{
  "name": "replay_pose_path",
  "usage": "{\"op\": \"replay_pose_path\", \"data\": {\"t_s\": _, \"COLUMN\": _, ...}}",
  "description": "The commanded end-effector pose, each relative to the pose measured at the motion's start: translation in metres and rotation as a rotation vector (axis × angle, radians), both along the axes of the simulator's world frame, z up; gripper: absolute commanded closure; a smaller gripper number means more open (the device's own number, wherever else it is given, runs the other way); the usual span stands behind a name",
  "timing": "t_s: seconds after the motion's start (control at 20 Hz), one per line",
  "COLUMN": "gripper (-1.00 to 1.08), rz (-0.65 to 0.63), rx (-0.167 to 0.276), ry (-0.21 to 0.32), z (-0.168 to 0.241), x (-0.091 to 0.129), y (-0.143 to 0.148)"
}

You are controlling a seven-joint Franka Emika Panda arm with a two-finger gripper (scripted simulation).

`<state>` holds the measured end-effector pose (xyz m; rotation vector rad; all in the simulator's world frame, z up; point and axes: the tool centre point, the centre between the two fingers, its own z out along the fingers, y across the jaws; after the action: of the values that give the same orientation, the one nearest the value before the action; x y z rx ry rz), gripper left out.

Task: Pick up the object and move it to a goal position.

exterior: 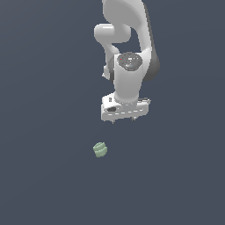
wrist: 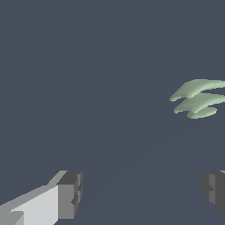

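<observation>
The object (exterior: 100,150) is a small pale green lumpy piece with a groove round its middle. It lies on the dark grey surface, below the gripper in the exterior view and a little toward that view's left. My white gripper (exterior: 124,120) hangs above the surface, apart from the object, with only short finger stubs showing under the hand. In the wrist view the object (wrist: 198,99) shows at the frame's edge, cut off, beyond the two fingertips (wrist: 69,194). The gripper (wrist: 143,193) stands open wide and holds nothing.
The white arm (exterior: 127,35) rises behind the gripper toward the top of the exterior view. The dark grey surface (exterior: 44,176) spreads all round with no other object in view.
</observation>
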<state>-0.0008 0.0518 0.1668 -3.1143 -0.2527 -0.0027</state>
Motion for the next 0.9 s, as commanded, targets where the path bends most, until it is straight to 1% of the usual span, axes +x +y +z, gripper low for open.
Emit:
{"op": "replay_pose_path", "data": {"t_s": 0.0, "gripper": -0.92, "rz": 0.018, "rx": -0.001, "ry": 0.000, "z": -0.004, "x": 0.007, "y": -0.006}}
{"op": "replay_pose_path", "data": {"t_s": 0.3, "gripper": -0.92, "rz": 0.089, "rx": -0.004, "ry": -0.001, "z": -0.018, "x": 0.030, "y": -0.028}}
{"op": "replay_pose_path", "data": {"t_s": 0.6, "gripper": -0.92, "rz": 0.188, "rx": -0.009, "ry": -0.003, "z": -0.041, "x": 0.060, "y": -0.063}}
{"op": "replay_pose_path", "data": {"t_s": 0.85, "gripper": -0.92, "rz": 0.255, "rx": -0.013, "ry": -0.003, "z": -0.058, "x": 0.077, "y": -0.089}}
